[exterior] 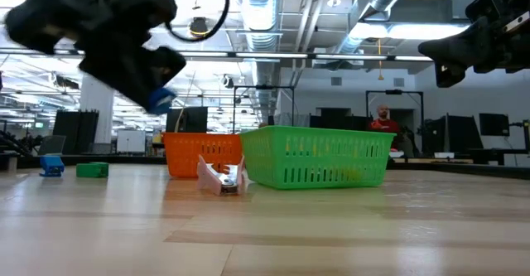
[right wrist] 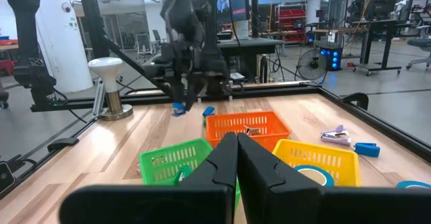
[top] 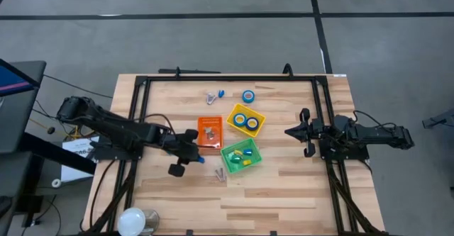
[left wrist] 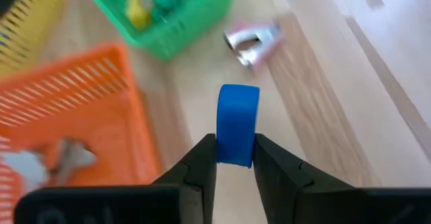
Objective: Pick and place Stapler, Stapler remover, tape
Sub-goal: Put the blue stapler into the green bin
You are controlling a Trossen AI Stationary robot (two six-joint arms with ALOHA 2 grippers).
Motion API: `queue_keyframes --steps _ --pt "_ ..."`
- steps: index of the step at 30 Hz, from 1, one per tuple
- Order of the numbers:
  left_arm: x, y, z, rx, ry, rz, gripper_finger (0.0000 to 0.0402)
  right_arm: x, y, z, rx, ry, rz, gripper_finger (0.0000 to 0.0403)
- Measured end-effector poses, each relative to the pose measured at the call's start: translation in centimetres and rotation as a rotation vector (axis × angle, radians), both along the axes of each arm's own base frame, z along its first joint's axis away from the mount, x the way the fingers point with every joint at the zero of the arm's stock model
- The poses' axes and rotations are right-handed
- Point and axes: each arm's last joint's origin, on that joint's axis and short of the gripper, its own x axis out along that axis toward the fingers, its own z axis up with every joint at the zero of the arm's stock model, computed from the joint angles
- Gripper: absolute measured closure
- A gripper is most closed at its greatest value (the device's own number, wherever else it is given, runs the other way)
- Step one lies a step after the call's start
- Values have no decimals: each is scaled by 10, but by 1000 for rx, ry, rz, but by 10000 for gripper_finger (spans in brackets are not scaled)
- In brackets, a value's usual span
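Note:
My left gripper (top: 197, 157) hangs above the table just left of the green bin (top: 240, 154) and is shut on a small blue stapler (left wrist: 238, 116), also visible in the low view (exterior: 161, 100). The green bin holds other small coloured staplers. A silver stapler remover (left wrist: 252, 39) lies on the wood beside that bin. The orange bin (top: 210, 132) holds silver removers. Two rolls of tape lie in the yellow bin (top: 246, 120), and another roll of tape (top: 248, 96) lies flat at the far side. My right gripper (top: 294, 131) waits shut at the right, level and holding nothing. My left gripper pinches the blue stapler's lower end (left wrist: 237, 155) between its two fingers, one finger on each side face. The fingers slant down toward the table's right. The stapler sticks out past the fingertips, lifted clear of the table.
A remover and a small blue stapler (top: 216, 96) lie at the far side of the table. A white round lamp-like thing (top: 135, 220) stands at the near left corner. Black frame rails (top: 138, 122) run along the table's sides. Bare wood lies near the front edge.

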Motion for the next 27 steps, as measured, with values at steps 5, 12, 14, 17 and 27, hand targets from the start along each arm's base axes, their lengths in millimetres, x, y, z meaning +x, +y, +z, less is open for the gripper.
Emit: queue_keyframes --steps 5,12,14,17,27 --pt "10 0 17 65 -75 -22 325 0 0 0 0 0 0 402" --pt "24 11 38 115 -153 -5 325 0 0 0 0 0 0 402" --pt "31 14 40 136 -177 -13 325 0 0 0 0 0 0 402" --pt "44 19 42 140 -218 3 325 0 0 0 0 0 0 402" --pt "97 24 34 95 -379 15 325 0 0 0 0 0 0 402"
